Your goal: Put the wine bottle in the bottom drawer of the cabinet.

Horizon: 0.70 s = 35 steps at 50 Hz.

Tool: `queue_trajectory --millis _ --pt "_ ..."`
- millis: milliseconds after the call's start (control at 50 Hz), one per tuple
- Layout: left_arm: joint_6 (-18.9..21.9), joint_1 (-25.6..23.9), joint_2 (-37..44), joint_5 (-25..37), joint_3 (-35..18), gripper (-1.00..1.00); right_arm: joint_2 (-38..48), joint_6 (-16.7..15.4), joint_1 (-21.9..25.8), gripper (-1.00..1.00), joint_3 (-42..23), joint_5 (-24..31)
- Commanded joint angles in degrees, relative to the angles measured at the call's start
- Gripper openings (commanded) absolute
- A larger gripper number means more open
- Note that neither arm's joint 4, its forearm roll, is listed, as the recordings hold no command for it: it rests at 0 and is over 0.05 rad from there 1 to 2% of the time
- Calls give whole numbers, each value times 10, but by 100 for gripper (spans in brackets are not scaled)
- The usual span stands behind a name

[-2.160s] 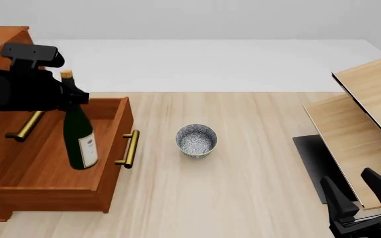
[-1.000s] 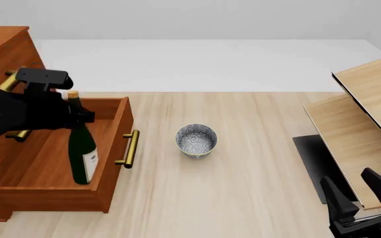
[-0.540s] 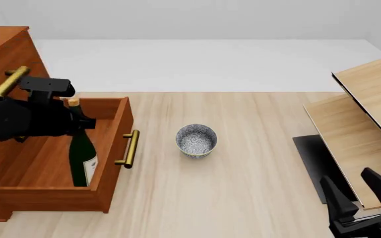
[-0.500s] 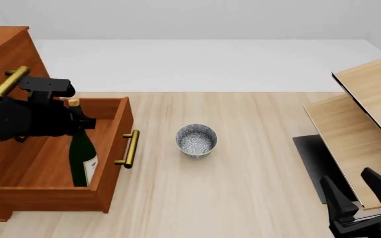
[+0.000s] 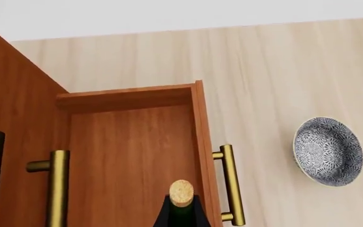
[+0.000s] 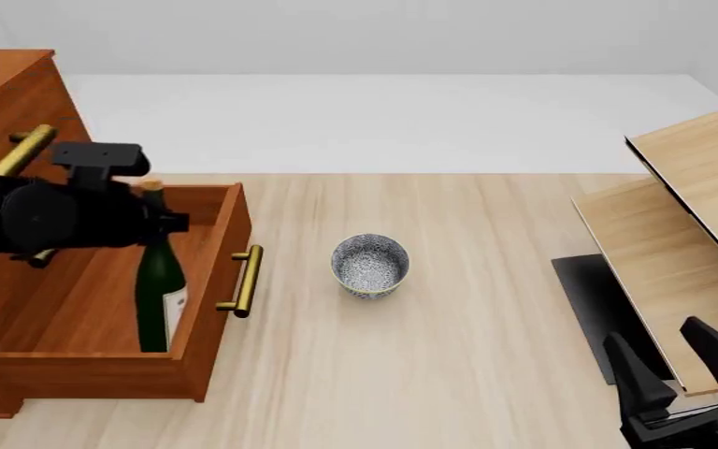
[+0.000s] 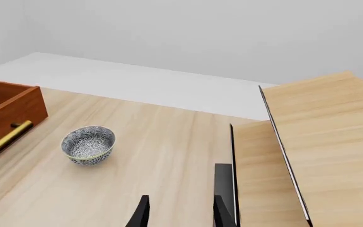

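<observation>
The dark green wine bottle [image 6: 160,295] stands almost upright inside the open bottom drawer [image 6: 66,304], close to the drawer's front wall with the brass handle [image 6: 244,279]. My left gripper [image 6: 150,221] is shut on the bottle's slim neck, just under the cork [image 5: 181,186]. In the left wrist view, dark fingers [image 5: 161,218] flank the neck above the drawer [image 5: 137,151]. The reddish-brown cabinet [image 6: 10,89] rises at the far left. My right gripper [image 6: 677,367] is open and holds nothing, low at the right, far from the drawer [image 7: 14,101].
A speckled grey bowl [image 6: 370,265] sits on the table to the right of the drawer handle, also visible as the bowl [image 7: 88,143]. Pale light-wood furniture [image 6: 690,215] and a dark mat [image 6: 590,304] fill the right side, near my right gripper [image 7: 181,213].
The bottle has come down into the drawer and swung from tilted to nearly upright. My left gripper moved a little right with it. The right arm has not moved.
</observation>
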Motion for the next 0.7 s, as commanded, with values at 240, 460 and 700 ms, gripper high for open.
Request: queue_trajectory --millis 240,460,700 --pt "-10 -12 79 -16 -5 -100 -4 2 0 100 0 3" --pt "-12 2 116 -10 -38 -100 -6 5 0 100 0 5" --pt "-24 15 155 -18 -59 -100 -6 7 -1 100 0 5"
